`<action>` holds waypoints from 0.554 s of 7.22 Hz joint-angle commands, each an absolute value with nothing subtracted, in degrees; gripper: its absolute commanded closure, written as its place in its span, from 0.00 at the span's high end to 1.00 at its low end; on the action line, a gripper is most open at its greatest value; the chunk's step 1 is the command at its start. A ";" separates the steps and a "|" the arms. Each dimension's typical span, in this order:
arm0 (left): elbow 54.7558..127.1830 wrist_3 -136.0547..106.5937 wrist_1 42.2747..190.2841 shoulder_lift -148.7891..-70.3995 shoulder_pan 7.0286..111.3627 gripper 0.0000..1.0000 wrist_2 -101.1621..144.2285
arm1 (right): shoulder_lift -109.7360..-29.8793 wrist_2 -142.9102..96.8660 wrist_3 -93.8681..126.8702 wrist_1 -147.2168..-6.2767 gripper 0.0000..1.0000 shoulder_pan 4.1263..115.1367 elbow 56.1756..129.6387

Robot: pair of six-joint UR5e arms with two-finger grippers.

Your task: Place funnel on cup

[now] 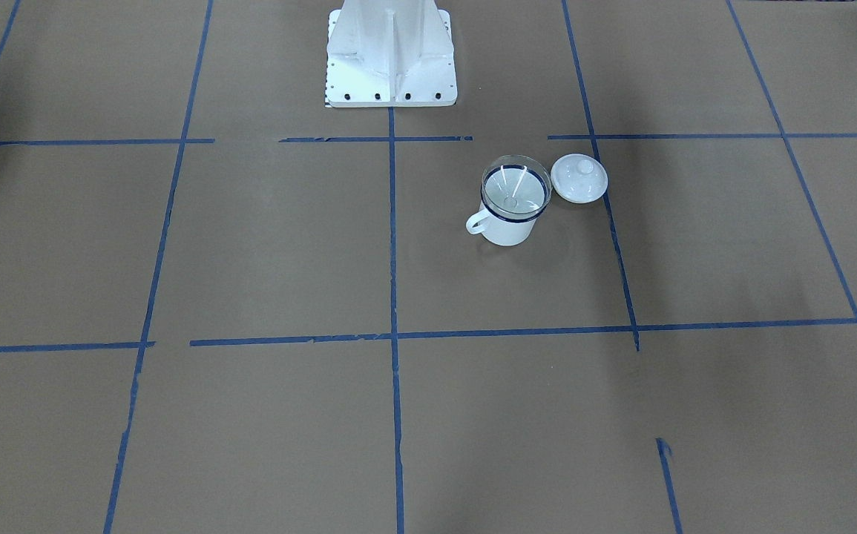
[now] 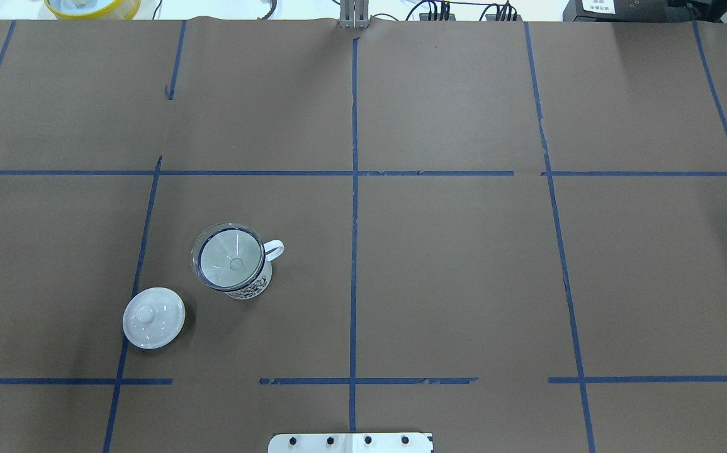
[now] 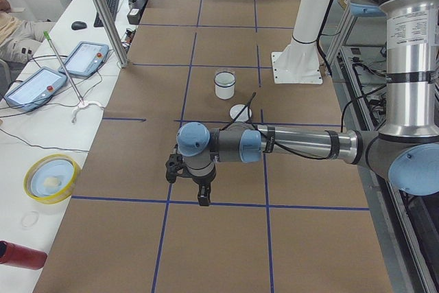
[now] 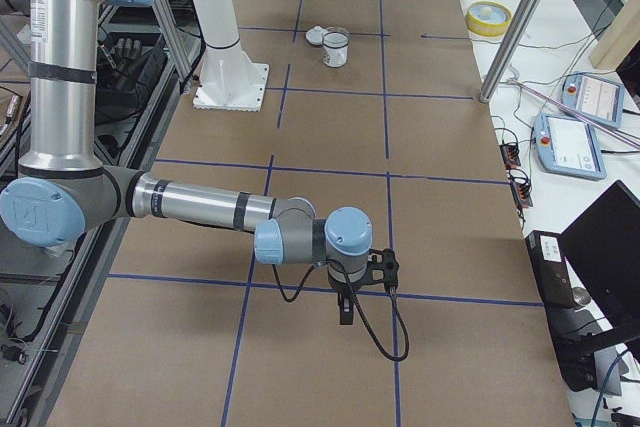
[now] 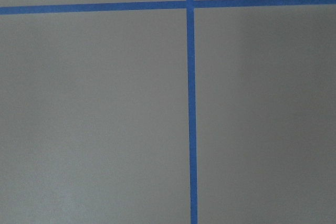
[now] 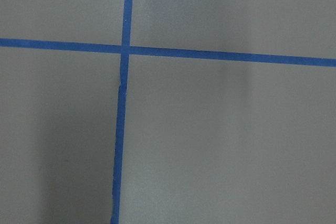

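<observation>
From here the clear funnel sits stem-down in the white enamel mug, rim bearing it, knobbed lid off at the mug's 7 o'clock seen overhead, task looks done; left gripper and right gripper hang well apart, spread or pressed together I can't tell.

- Left arm: silver tube links, grey joint housings, light blue end caps; thin black wrist cable.
- Right arm: same silver, grey and blue finish; black looped cable.
- Left gripper, right gripper: black, detail too small to tell.
- Pedestal: white, ribbed, dark bolts along base plate.
</observation>
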State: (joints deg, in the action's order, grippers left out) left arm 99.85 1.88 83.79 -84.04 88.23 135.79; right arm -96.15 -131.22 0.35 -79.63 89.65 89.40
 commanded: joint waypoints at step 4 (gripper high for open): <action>101.07 1.93 83.85 -84.73 88.15 1.00 135.79 | -96.15 -131.22 0.35 -79.63 1.00 89.65 89.38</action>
State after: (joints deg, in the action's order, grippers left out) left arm 101.00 1.93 83.78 -84.62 88.16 135.80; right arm -96.15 -131.22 0.35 -79.63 89.65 89.39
